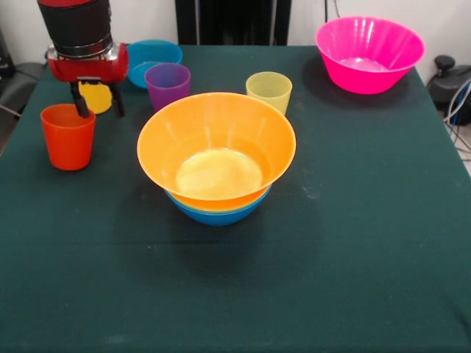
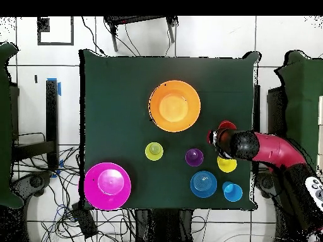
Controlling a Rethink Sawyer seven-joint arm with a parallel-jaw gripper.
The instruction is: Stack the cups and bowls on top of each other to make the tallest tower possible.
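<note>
Hovering at upper left of the front view, gripper [image 1: 96,104] fingers spread, empty, above the orange cup [image 1: 68,137] | yellow cup [image 1: 96,98] just behind the fingers | large orange-yellow bowl [image 1: 216,147] nested in medium blue bowl [image 1: 217,215] at centre | pink bowl [image 1: 369,54] upper right | purple cup [image 1: 168,84] beside pale yellow-green cup [image 1: 269,90].

The table [image 1: 368,243] is covered with dark green cloth, matt and slightly napped, with faint creases. The large orange-yellow bowl [image 1: 216,147] at frame centre is translucent plastic, smooth and semi-glossy, and the medium blue bowl [image 1: 217,215] beneath it looks the same. The large pink bowl [image 1: 369,53], upper right, is glossy translucent plastic with faint ribbing on its inner wall. The orange cup [image 1: 68,137], purple cup [image 1: 168,84] and pale yellow-green cup [image 1: 269,90] are smooth translucent plastic. The arm [image 1: 77,29], upper left, has a glossy red housing above matt black gripper [image 1: 96,101] fingers.
</note>
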